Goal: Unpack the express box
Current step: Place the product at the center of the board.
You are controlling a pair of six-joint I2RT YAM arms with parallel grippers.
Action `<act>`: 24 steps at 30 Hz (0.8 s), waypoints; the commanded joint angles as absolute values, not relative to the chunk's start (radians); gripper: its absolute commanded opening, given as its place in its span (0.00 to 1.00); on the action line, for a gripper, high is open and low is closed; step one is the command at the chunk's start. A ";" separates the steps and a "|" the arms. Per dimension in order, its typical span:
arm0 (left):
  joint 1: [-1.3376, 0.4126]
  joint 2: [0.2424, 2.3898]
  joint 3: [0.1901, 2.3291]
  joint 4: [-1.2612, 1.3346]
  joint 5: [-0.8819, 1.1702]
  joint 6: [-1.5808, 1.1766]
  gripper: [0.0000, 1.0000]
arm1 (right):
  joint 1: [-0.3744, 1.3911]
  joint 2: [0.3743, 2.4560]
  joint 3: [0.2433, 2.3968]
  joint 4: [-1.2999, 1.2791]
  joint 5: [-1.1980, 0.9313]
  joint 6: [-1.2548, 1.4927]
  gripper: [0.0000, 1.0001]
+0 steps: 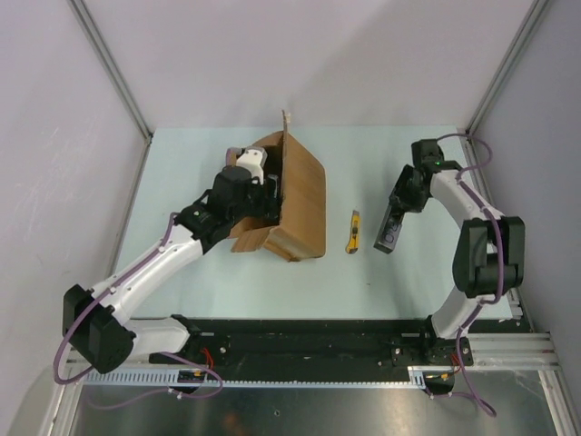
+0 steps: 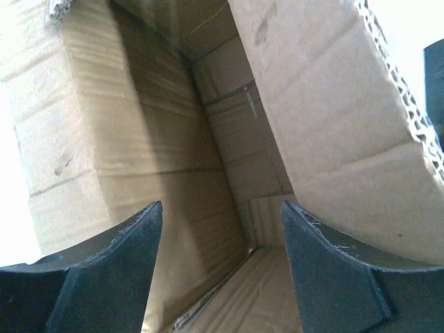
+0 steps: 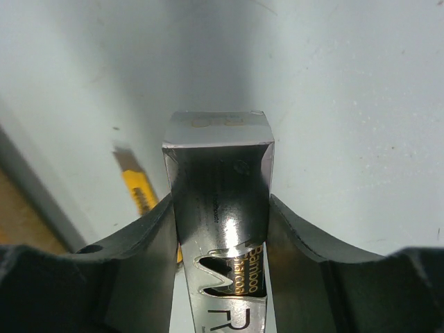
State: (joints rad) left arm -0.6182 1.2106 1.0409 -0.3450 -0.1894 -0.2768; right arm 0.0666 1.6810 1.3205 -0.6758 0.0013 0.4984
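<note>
Brown corrugated cardboard marks the express box, shown in the overhead view lying on its side left of centre on the pale counter. Its open mouth is turned towards the left arm and its flaps are splayed outwards, an attitude judged to give sideways access to the interior. The left gripper is placed at that mouth, with the wrist partly masking the opening. Well apart on the right, the right gripper is closed on a slim dark-and-white package; whether the package touches the counter cannot be told. A yellow utility knife lies between box and package, touching neither. Bare counter is left in front of the box and beyond the knife, so room for setting the package down is judged ample. In the left wrist view, the left gripper is shown with jaws spread wide and nothing between them, directed into the box. Plain cardboard walls converge on a far corner, and no contents can be made out. A raw fluted flap edge at upper right lies near the right-hand finger, and a snag there is judged possible on withdrawal. In the right wrist view, the package is pinched across its narrow width, its end projecting beyond the fingertips of the right gripper. The grip is judged suited to carrying, not opening. The knife is seen lower left, with open counter ahead.
</note>
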 commanded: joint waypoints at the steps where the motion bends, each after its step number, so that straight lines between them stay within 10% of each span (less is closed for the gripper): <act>1: -0.614 1.247 1.140 -0.310 -0.100 -0.224 0.73 | 0.109 1.804 1.347 -0.716 0.092 0.448 0.00; 6: -0.614 1.249 1.161 -0.308 -0.097 -0.187 0.74 | 0.130 1.896 1.359 -0.703 0.115 0.433 0.05; 19: -0.615 1.186 1.235 -0.310 -0.138 -0.104 0.85 | 0.176 1.744 1.407 -0.684 0.281 0.466 0.88; 24: -0.612 1.111 1.266 -0.311 -0.216 -0.083 0.98 | 0.172 1.602 1.431 -0.701 0.344 0.482 1.00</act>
State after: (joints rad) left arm -0.6182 1.2087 1.1927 -0.3439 -0.1341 -0.1333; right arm 0.1749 1.7565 1.3659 -0.7029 0.2417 0.4561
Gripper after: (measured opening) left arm 0.945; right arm 0.956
